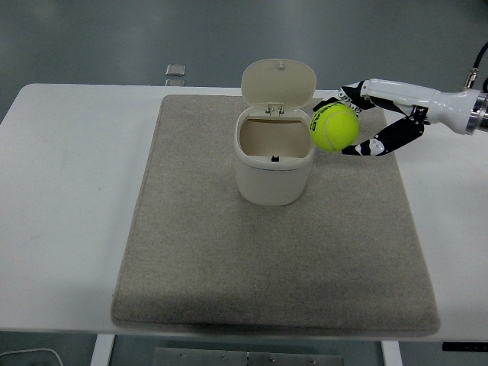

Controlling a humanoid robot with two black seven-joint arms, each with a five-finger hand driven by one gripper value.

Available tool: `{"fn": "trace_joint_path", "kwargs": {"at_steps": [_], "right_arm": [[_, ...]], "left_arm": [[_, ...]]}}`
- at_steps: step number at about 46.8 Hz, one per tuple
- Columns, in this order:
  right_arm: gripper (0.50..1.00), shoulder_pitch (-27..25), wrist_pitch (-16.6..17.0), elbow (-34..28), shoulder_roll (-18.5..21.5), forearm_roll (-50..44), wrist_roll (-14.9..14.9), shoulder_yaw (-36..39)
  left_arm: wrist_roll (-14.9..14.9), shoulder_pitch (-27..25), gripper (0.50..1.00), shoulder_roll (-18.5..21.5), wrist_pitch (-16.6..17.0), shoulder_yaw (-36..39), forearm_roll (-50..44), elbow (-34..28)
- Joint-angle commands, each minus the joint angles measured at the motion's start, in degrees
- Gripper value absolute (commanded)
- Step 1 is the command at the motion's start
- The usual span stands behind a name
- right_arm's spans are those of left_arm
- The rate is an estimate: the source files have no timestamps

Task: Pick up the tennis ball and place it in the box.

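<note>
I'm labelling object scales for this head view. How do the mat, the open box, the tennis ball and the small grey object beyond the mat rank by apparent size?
Largest to smallest:
1. mat
2. box
3. tennis ball, held raised in the right robot hand, so possibly looking slightly bigger
4. small grey object

The tennis ball (335, 127) hides part of the right hand (364, 122), whose arm runs off the picture's right edge.

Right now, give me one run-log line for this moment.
right hand: shut on tennis ball | ball: airborne beside box rim, not inside | box lid: open | left arm: out of view
</note>
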Motion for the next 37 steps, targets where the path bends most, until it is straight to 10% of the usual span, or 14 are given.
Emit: {"fn": "trace_joint_path", "kwargs": {"at_steps": [1,18,37], "right_arm": [[0.5,0.7,0.0,0.1,1.2,-0.1,-0.1,0.0],[0.502,0.7,-1.2,0.0,6.1,-0.2,-6.0,-0.1],[0.743,0.3,-5.0,0.0,7.1,0.0,-9.3,-0.1]], "left_arm": [[0.0,0.0,0.992,0.0,0.0,0.0,0.0,0.0],[0.0,0.0,0.992,0.0,0.0,0.0,0.1,0.0],[0.0,0.0,0.992,0.0,0.0,0.0,0.0,0.0]]}}
